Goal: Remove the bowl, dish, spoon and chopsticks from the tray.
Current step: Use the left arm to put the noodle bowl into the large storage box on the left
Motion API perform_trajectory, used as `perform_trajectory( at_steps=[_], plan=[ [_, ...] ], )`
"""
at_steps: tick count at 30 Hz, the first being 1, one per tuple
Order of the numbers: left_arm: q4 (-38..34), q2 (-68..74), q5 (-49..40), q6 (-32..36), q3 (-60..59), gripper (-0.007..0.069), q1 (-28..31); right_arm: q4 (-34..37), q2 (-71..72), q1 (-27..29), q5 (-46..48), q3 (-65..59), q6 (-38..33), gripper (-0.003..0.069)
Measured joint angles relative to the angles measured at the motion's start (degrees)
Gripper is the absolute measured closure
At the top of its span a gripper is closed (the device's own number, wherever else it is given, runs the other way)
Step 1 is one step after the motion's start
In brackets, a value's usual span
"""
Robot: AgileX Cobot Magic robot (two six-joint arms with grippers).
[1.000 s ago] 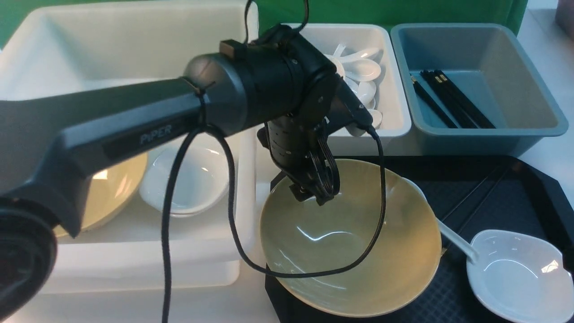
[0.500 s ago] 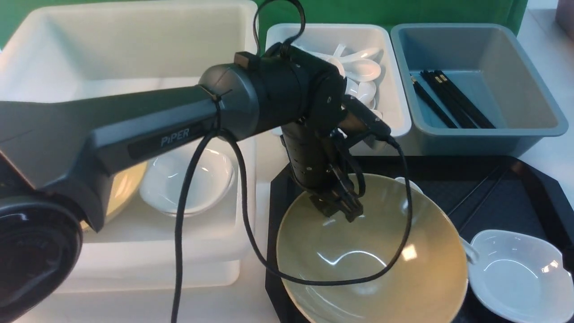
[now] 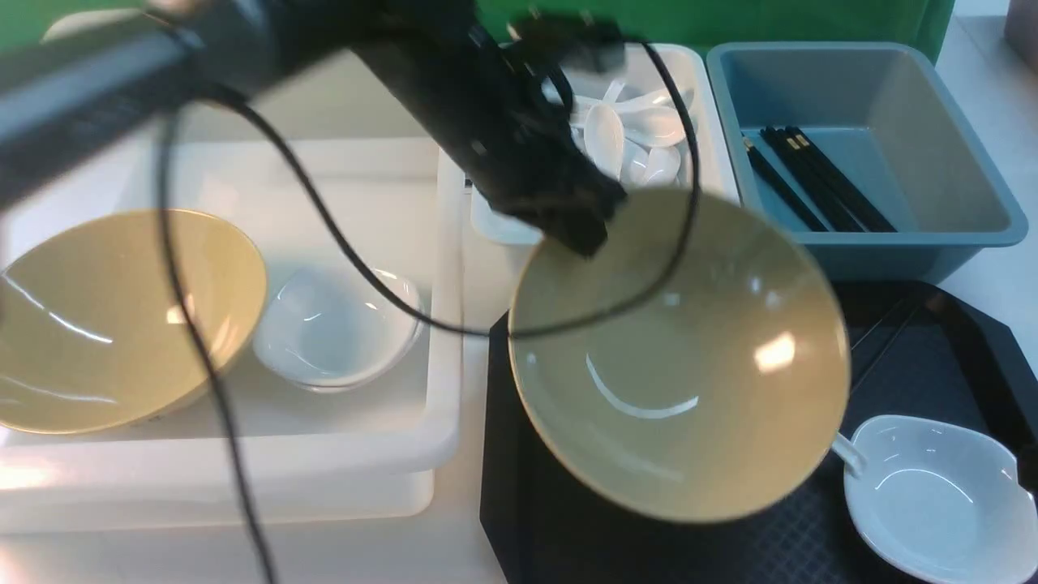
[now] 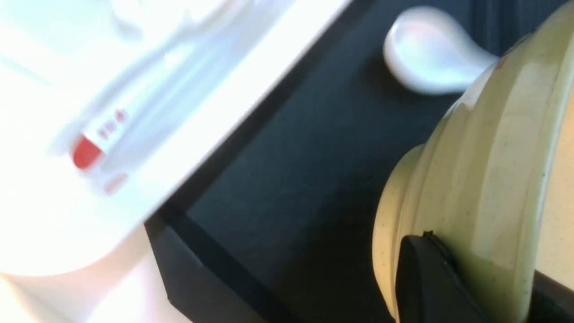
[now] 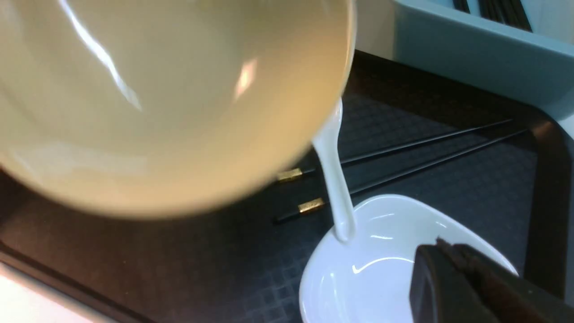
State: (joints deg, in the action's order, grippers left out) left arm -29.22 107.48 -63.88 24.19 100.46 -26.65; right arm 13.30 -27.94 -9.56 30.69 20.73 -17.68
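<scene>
My left gripper is shut on the far rim of the tan-yellow bowl, which hangs tilted above the black tray. In the left wrist view one finger presses the bowl's outer wall. The white spoon lies on the tray, its handle end resting in the white dish. The black chopsticks with gold bands lie beside it on the tray. My right gripper hovers shut over the dish, holding nothing.
A big white tub left of the tray holds another yellow bowl and a white dish. Behind the tray stand a white tub of spoons and a grey-blue tub with black chopsticks.
The left gripper went from open inside the bowl to shut on its rim. It then lifted the bowl off the tray, tilting it, as the arm swung up and back.
</scene>
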Motion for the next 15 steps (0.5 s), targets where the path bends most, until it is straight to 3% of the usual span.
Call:
perform_trajectory(
  at_steps=[2, 6, 12, 15],
  plan=[
    [-5.2, -4.3, -0.6, 1.9, 0.0, 0.0617, 3.5, 0.0, 0.0, 0.0, 0.0, 0.0, 0.0, 0.0618],
    [-7.8, -12.4, -2.7, 2.7, 0.1, 0.0618, 10.0, 0.0, 0.0, 0.0, 0.0, 0.0, 0.0, 0.0615],
    [-0.7, -24.0, -3.2, 1.3, -4.8, 0.062, 26.1, 0.0, 0.0, 0.0, 0.0, 0.0, 0.3, 0.0614],
    [2.8, -30.1, 3.2, -0.9, -15.7, 0.062, 38.1, 0.0, 0.0, 0.0, -0.2, 0.0, 1.3, 0.0614]
  ],
)
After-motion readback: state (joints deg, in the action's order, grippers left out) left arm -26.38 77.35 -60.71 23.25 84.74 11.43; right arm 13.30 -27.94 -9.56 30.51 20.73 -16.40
